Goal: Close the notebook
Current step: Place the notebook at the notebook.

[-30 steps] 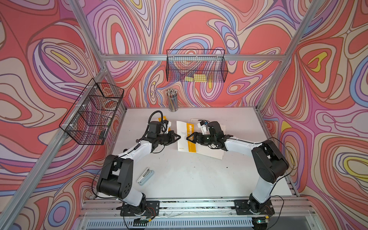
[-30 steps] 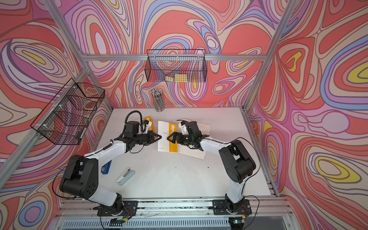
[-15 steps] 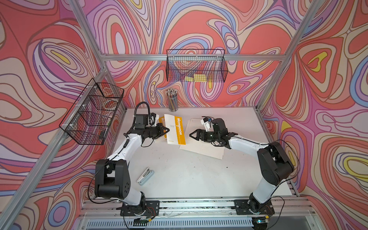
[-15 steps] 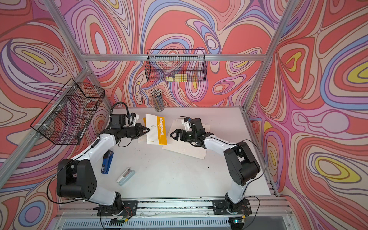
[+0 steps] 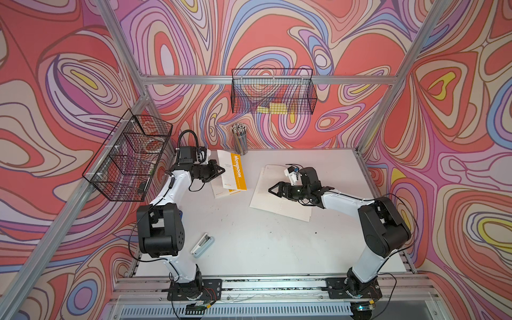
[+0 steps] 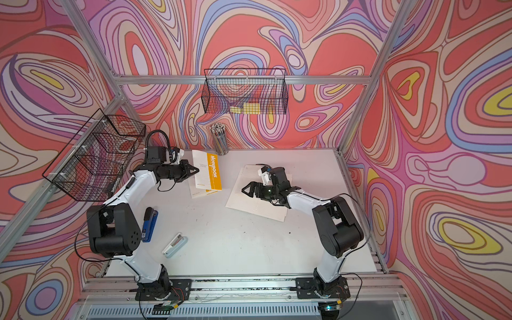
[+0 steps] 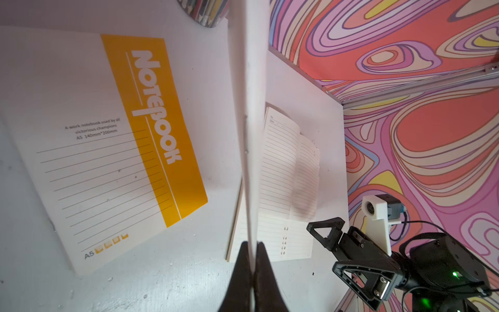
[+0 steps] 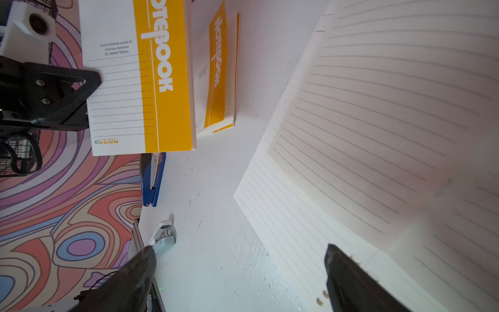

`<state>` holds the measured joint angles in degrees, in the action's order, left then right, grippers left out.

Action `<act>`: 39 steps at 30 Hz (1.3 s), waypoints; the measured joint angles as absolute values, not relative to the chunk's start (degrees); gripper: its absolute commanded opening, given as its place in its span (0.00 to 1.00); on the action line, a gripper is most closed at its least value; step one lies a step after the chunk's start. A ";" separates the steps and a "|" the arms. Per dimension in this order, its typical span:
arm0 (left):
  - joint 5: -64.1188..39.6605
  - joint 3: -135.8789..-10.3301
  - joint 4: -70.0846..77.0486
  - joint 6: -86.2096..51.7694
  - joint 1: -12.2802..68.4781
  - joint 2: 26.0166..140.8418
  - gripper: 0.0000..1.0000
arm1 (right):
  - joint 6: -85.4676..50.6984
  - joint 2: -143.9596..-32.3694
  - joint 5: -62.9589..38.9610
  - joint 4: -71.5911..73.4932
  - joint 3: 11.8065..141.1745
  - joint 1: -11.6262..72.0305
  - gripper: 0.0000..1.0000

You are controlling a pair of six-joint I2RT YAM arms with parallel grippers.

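Here, left gripper [image 5: 222, 170] clamps the notebook [image 5: 238, 171] lettered "NOTEBOOK", "A5"; right gripper [image 5: 273, 190], jaws apart, hovers over lined pages [image 5: 277, 206].

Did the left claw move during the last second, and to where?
Yes. The left claw, shut on the orange notebook, went away from the open notebook, toward the rear and nearer the pencil cup.

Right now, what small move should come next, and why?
Probably lower the left hand and lay its closed yellow-and-white notebook on the matching notebook lying on the white table. It is pinched aloft close by, and the open cream lined pages under the open right hand lie uncovered.
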<state>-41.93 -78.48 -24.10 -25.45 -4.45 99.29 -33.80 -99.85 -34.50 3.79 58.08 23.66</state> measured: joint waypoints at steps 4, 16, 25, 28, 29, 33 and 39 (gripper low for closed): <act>-41.32 -79.94 -24.05 -25.56 -5.58 102.24 0.00 | -33.78 -99.31 -34.61 3.86 57.80 22.85 0.98; -40.10 -81.84 -20.78 -27.44 -6.90 107.31 0.00 | -34.17 -99.24 -35.09 3.88 57.74 22.46 0.98; -39.97 -82.81 -20.08 -27.66 -7.53 110.10 0.00 | -34.24 -99.24 -35.24 3.88 57.74 22.46 0.98; -39.90 -83.13 -19.84 -27.68 -7.68 111.09 0.00 | -34.41 -99.24 -35.24 3.90 57.71 22.46 0.98; -39.83 -83.22 -19.79 -27.66 -7.73 111.46 0.00 | -34.44 -99.22 -35.24 3.95 57.65 22.46 0.98; -39.27 -83.24 -19.79 -27.66 -7.88 112.29 0.00 | -34.61 -99.22 -35.24 4.23 57.19 22.46 0.98; -37.76 -83.24 -19.73 -27.51 -7.88 112.36 0.00 | -34.63 -99.22 -35.24 4.27 57.04 22.46 0.98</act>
